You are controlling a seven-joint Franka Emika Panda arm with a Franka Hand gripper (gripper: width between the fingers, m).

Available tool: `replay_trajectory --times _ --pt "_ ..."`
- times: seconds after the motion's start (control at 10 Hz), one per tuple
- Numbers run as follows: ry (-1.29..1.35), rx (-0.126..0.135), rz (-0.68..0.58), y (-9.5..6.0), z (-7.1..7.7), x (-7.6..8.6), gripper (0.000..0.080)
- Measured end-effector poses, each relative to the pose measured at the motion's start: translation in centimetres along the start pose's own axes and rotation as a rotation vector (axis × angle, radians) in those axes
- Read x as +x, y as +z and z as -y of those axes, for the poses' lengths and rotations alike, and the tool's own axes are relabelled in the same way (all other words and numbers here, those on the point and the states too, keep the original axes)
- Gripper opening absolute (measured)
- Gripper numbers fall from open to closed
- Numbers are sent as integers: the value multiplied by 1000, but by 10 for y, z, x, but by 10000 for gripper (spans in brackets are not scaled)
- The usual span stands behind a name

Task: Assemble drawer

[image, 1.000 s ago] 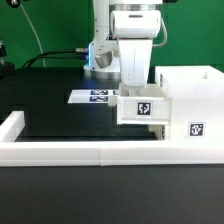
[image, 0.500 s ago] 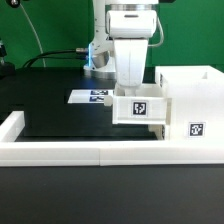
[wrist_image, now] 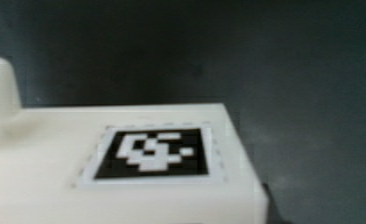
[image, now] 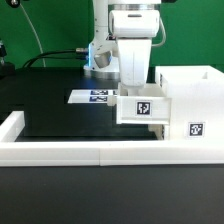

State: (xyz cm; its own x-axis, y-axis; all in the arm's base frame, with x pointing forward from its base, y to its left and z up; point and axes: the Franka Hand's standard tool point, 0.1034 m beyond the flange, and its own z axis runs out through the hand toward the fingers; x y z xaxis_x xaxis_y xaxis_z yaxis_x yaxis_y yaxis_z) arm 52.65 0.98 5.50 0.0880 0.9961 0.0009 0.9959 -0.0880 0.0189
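A small white open-top tray [image: 144, 106] with a square tag on its front sits against the side of the tall white housing [image: 192, 92], toward the exterior view's left of it. The housing carries a tag low on its front. My gripper [image: 136, 90] reaches straight down into the tray from above. Its fingertips are hidden by the tray wall, and it appears shut on that wall. In the wrist view, the tray's tagged white face [wrist_image: 157, 150] fills the near part over the black table, and no fingers show. A second tray is not visible on its own.
The marker board [image: 92, 96] lies on the black table behind the tray. A long low white wall [image: 70, 152] borders the front edge, and its corner piece [image: 12, 125] runs along the exterior view's left. Cables and the arm's base stand at the back.
The gripper and the tray shifted together toward the exterior view's left half a second ago. They have now moved back right against the housing.
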Motion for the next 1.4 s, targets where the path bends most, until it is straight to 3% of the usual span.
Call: replay_trajectory --times 1.4 --pt "-44 -4 12 0 -2 -5 42"
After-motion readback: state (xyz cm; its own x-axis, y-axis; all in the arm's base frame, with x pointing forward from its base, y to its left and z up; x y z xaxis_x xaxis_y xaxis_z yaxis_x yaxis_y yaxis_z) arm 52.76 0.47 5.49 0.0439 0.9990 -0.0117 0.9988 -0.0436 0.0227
